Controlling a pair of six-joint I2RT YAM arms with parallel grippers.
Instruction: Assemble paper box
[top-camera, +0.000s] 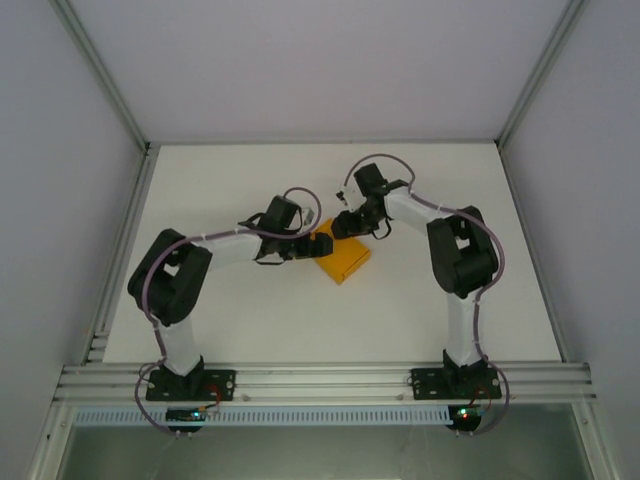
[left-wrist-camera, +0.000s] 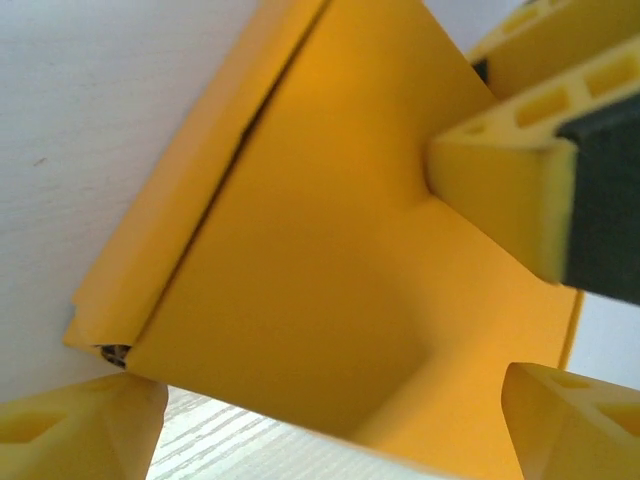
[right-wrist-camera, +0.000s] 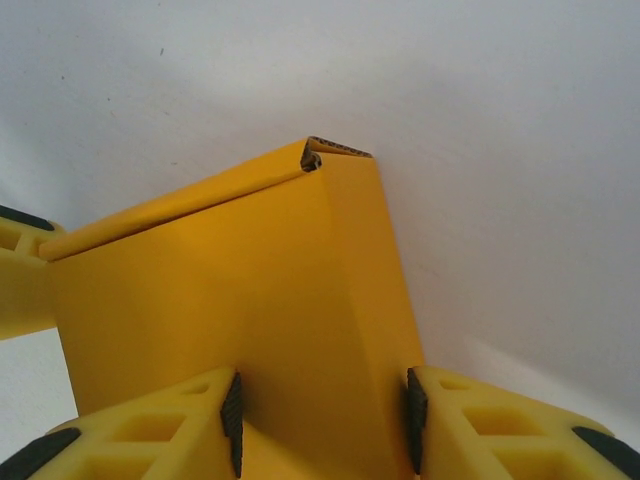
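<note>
The paper box (top-camera: 342, 258) is lying folded near the middle of the table (top-camera: 250, 330). The left gripper (top-camera: 318, 246) is standing at the side of the box nearer the table's left edge, its fingers (left-wrist-camera: 80, 430) spread wide with the card's edge lying between them and nothing clamped. The right gripper (top-camera: 347, 224) is standing at the side nearer the table's far edge, jaws partway together around one end of the box, pads (right-wrist-camera: 232, 420) lying against or just beside the card; whether they are actually pinching cannot be told. A long flap (left-wrist-camera: 160, 230) is sitting slightly proud of the panel beside it, a dark gap running between the two, and at one corner (right-wrist-camera: 312, 157) the folds are not quite meeting. Handling, as judged: the box is looking light and hollow, its thin card stiff along the creases and soft across the broad faces, so a hard squeeze on a face is likely to be denting it, and a push from one side alone is likely to be sliding it across the table. The smooth card is offering little grip. The best hold is appearing to be across a folded edge or corner, where layers are backing each other, under light pressure, one gripper steadying the box while the other is pressing the loose flap home
</note>
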